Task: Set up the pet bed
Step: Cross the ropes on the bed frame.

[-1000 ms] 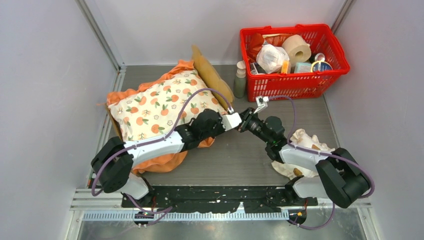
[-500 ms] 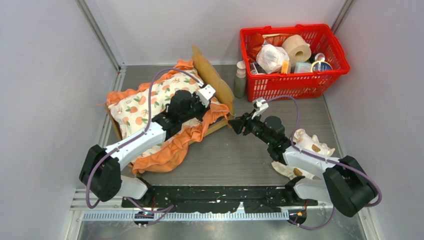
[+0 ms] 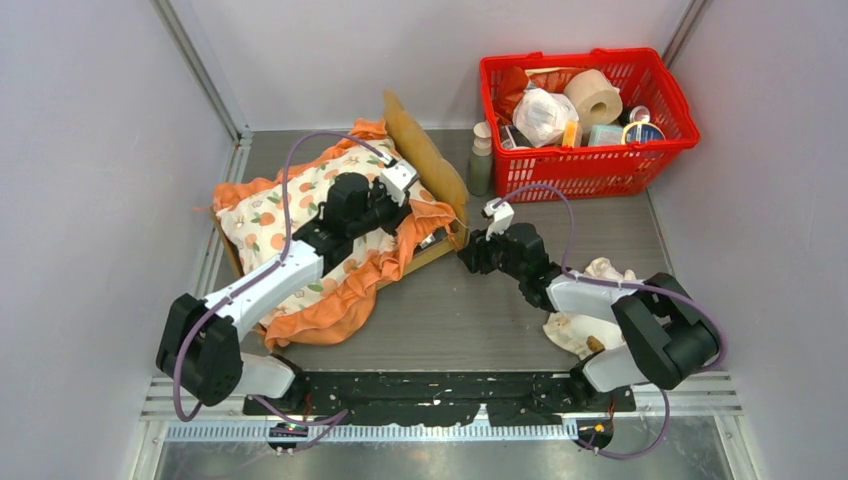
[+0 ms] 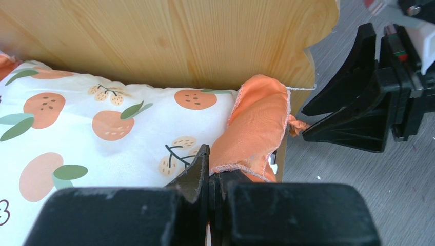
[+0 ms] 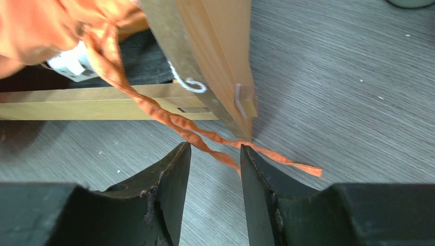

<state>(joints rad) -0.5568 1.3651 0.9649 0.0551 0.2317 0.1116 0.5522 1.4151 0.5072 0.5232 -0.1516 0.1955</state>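
Note:
The pet bed (image 3: 428,160) is a light-wood frame with a wavy headboard (image 4: 179,41), left of the table's middle. A cream orange-print cushion (image 3: 290,215) lies on it, its orange ruffle (image 4: 256,123) hanging over the near corner. My left gripper (image 3: 410,190) is shut above the cushion by the headboard. The ruffle's hem lies across its fingertips (image 4: 202,159); I cannot tell if cloth is pinched. My right gripper (image 3: 468,258) is open at the bed's corner post (image 5: 225,77), low over the table, with the twisted orange tie strings (image 5: 205,143) between its fingertips.
A red basket (image 3: 590,170) full of household items stands at the back right, one small bottle (image 3: 481,160) beside it. A small frilled pillow (image 3: 610,275) lies under my right arm. Grey walls close in on both sides.
The left arm swung back from the bed's near corner onto the cushion by the headboard. The right gripper opened and moved down to the bed's corner and its ties.

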